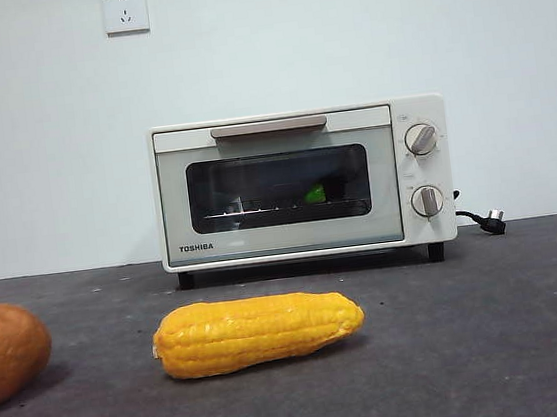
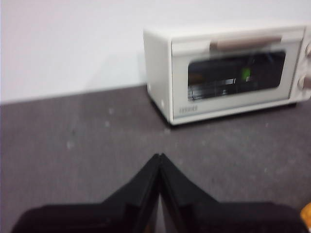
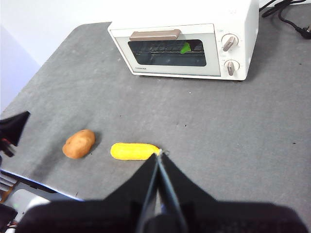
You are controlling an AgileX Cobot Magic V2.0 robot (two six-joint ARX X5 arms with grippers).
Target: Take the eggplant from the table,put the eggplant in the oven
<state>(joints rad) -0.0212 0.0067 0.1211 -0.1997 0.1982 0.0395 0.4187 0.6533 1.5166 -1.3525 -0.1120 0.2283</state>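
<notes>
Eggplant (image 1: 315,194) placement looks finished to you here: through the dark glass of the closed Toshiba oven (image 1: 303,183) you see only a bright green bit, the stem cap, sitting at rack height toward the knob side. The purple body is lost against the dark interior in every view, so you cannot confirm how it lies on the rack or whether it rests flat.

On the table (image 1: 495,345) you have the yellow corn cob (image 1: 257,332) lying on its side in front of the oven, well apart from it, and a rounded orange-brown vegetable (image 1: 6,352) beside it, cut off by the front view's edge.

Your left gripper (image 2: 160,158) has its jaws pressed together with nothing between them, held over bare table facing the oven's corner. Your right gripper (image 3: 159,156) is likewise closed and empty, high above the table with the corn just beyond its tip.

Judging from this, no grasp remains; the next move asks only that you keep both arms clear of the corn and the oven door handle (image 1: 268,127) while parking them.

The left wrist view is blurred, so fine detail there is unreliable. The power plug (image 1: 494,219) trails off beside the oven.
</notes>
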